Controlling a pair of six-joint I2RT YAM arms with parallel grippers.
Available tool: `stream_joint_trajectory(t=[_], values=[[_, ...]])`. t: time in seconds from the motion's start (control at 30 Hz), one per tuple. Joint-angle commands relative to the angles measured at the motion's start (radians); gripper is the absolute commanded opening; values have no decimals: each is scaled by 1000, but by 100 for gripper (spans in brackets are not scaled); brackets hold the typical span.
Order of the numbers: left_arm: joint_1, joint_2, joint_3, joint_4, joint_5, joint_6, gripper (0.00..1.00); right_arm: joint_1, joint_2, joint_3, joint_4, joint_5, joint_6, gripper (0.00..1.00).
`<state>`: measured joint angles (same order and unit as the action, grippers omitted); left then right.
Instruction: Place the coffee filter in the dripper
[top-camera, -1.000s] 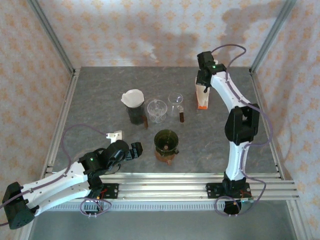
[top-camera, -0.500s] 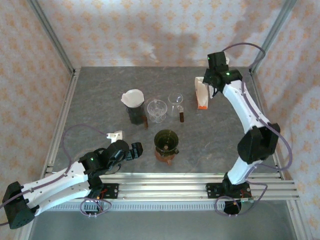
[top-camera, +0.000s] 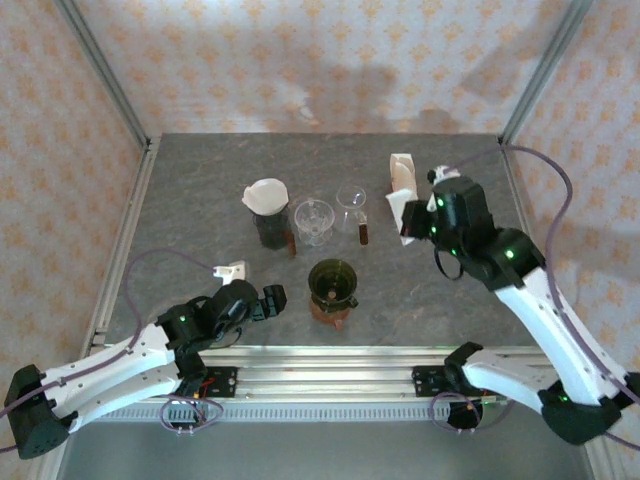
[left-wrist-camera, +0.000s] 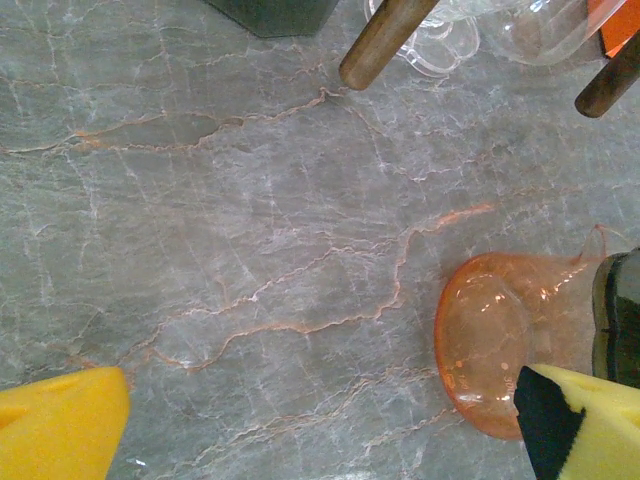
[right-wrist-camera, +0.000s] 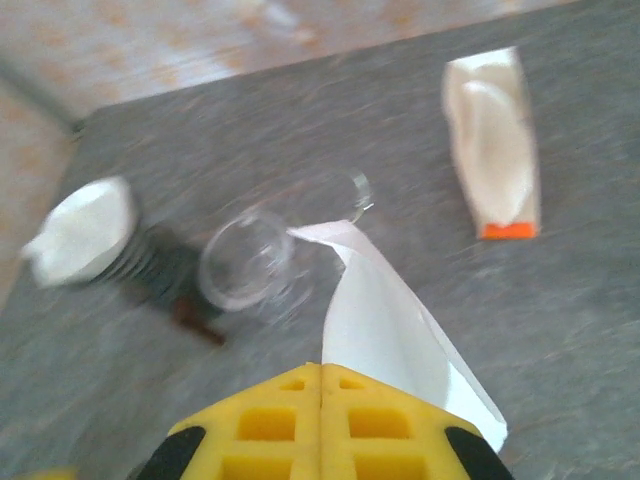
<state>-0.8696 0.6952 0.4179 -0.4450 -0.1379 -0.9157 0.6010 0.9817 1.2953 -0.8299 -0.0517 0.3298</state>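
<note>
Coffee filter (right-wrist-camera: 388, 318), pinched in the closed right gripper (right-wrist-camera: 320, 380), right of the green dripper (top-camera: 332, 283), seemingly folded; lower it point-down, centred. Left gripper (top-camera: 270, 300), left of dripper, gapes wide.

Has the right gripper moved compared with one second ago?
Yes. The right gripper, shut on a white filter, has pulled back from above the filter pack toward the near side.
</note>
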Motion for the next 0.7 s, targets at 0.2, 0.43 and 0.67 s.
stream_joint_trajectory(t=[0.2, 0.43, 0.67], values=[[9, -11, 35, -32, -27, 7, 100, 293, -31, -10, -174, -87, 158, 0], [9, -4, 35, -27, -24, 9, 100, 405, 48, 15, -207, -71, 200, 0], [10, -1, 42, -33, -16, 20, 100, 408, 189, 111, -291, -94, 193, 0]])
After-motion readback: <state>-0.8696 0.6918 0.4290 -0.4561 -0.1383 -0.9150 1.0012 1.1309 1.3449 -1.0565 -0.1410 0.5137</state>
